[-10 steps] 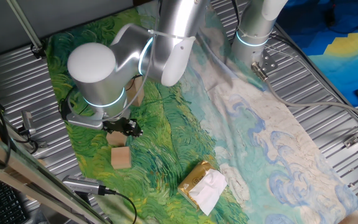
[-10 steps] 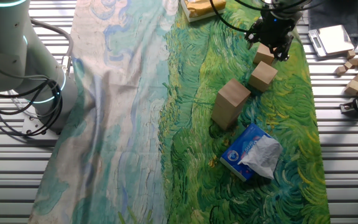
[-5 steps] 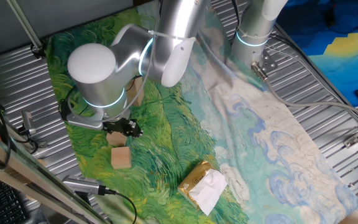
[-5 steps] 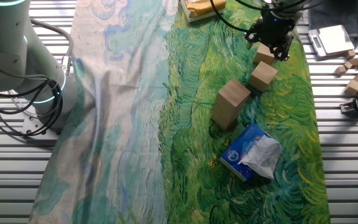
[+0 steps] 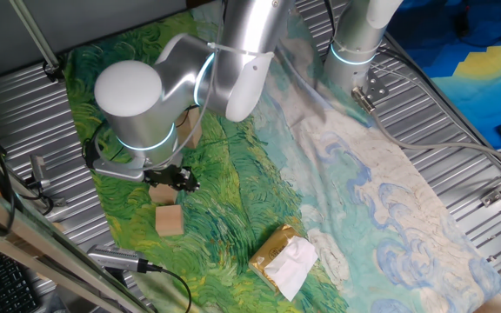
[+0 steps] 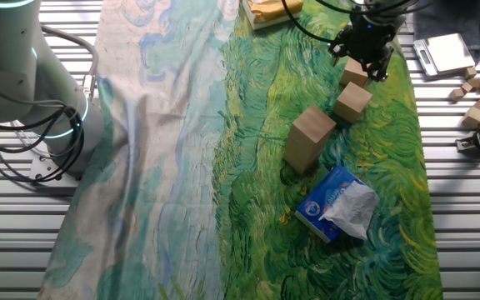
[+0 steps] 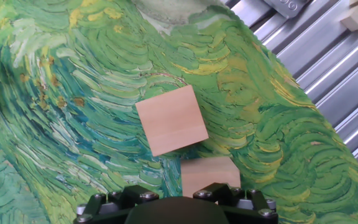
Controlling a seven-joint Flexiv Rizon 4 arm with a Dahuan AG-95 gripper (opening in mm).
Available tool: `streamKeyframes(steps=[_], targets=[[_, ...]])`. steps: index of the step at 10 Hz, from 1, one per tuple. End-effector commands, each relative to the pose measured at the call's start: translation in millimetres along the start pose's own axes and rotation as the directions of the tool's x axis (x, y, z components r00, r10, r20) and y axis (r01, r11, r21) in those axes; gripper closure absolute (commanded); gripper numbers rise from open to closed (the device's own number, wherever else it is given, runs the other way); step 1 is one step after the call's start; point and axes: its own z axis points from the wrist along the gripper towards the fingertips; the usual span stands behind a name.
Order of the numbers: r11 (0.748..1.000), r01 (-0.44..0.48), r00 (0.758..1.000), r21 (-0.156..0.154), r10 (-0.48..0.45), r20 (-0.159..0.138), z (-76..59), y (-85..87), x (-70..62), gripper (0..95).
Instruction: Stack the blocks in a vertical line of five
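In the other fixed view my gripper [image 6: 363, 52] hangs just over a tan wooden block [image 6: 354, 72] on the green cloth, its fingers spread to either side of it. A second loose block [image 6: 352, 102] lies beside it. A short upright stack of blocks [image 6: 309, 137] stands further in. In the hand view one block [image 7: 171, 119] lies ahead and another [image 7: 209, 175] sits partly under the gripper housing [image 7: 173, 208]; the fingers are hidden there. In one fixed view the gripper [image 5: 170, 179] is above a block [image 5: 160, 194], with another block [image 5: 169, 220] nearby.
A blue-and-white packet [image 6: 337, 204] lies near the stack. A yellow-gold packet with tissue [image 5: 283, 258] lies well in on the cloth. Several spare small blocks [image 6: 476, 93] sit on the ribbed metal table [image 6: 457, 192]. The arm's base [image 6: 23, 92] stands across the cloth.
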Motion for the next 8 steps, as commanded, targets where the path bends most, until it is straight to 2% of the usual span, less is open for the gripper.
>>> streamKeyframes(steps=[1, 2, 6, 7, 8], targets=[[1.000, 0.000, 1.000, 0.000, 0.000, 0.000, -0.1, 0.0, 0.0, 19.0], [0.991, 0.130, 0.990, 0.010, -0.131, 0.043, -0.3, 0.0, 0.1, 19.0], [0.992, 0.128, 0.991, 0.010, -0.128, 0.045, -1.4, -0.3, 0.0, 19.0], [0.992, 0.127, 0.991, 0.009, -0.127, 0.047, -2.8, -0.1, -2.3, 19.0], [0.992, 0.129, 0.991, 0.013, -0.129, 0.040, -5.7, 0.8, -11.4, 19.0]])
